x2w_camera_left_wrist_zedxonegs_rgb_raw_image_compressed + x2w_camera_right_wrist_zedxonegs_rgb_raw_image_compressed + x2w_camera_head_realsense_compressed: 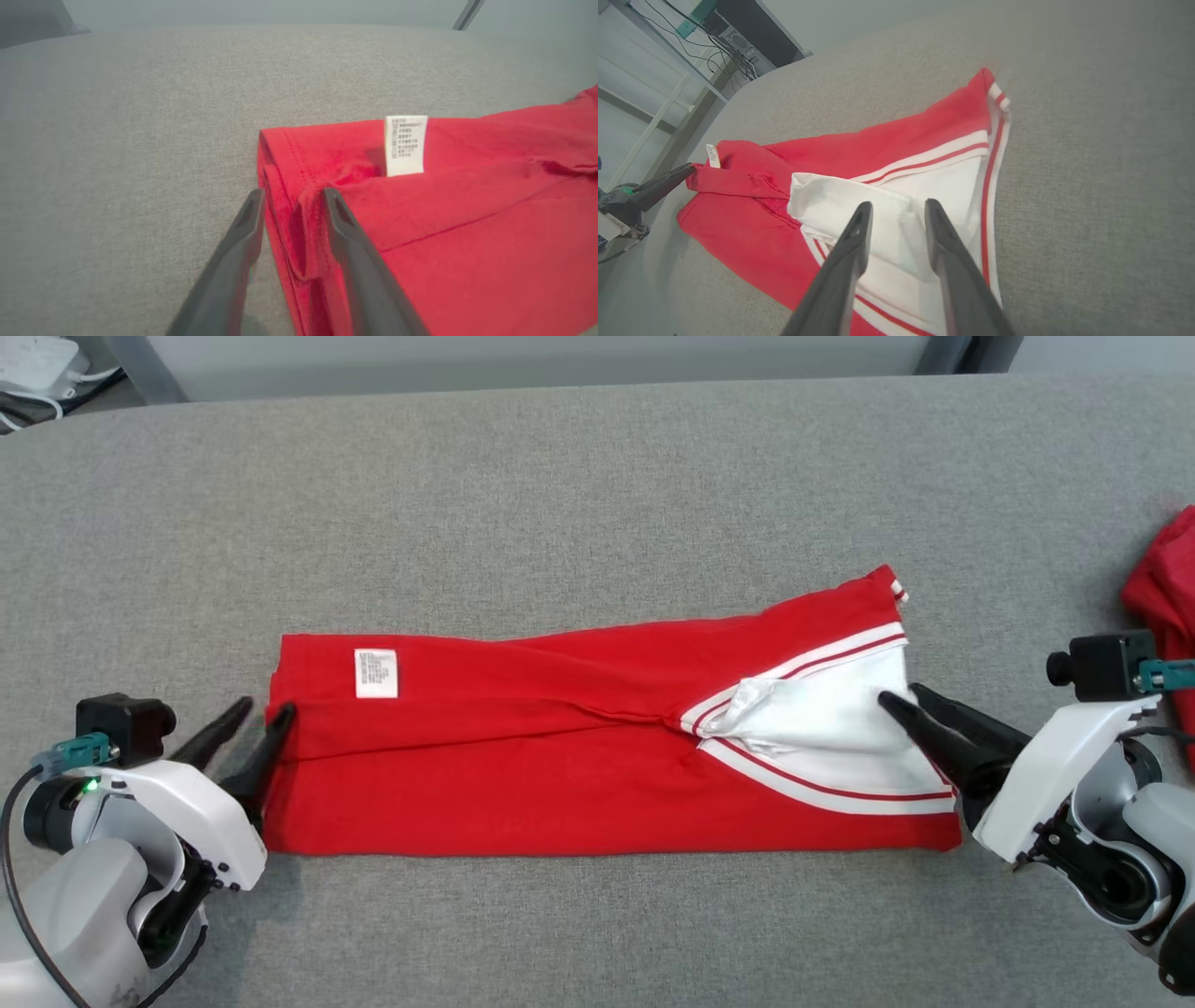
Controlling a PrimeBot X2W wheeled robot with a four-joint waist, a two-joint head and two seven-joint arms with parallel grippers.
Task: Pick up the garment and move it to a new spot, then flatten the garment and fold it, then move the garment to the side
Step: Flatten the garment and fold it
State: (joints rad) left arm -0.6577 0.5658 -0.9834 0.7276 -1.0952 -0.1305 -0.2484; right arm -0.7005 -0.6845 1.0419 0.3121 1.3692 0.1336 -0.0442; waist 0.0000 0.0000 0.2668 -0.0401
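Garment [560, 775] folded lengthwise on the desk [560, 476]. My left tool [268, 707] and right tool [898, 693], both released, sit at its ends, presumably for another fold.

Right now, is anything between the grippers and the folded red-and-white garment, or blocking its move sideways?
Nothing visible: the left gripper straddles the hem of the red-and-white garment, the right gripper is at its white end. A red cloth at the right edge of the grey table might block a rightward move.
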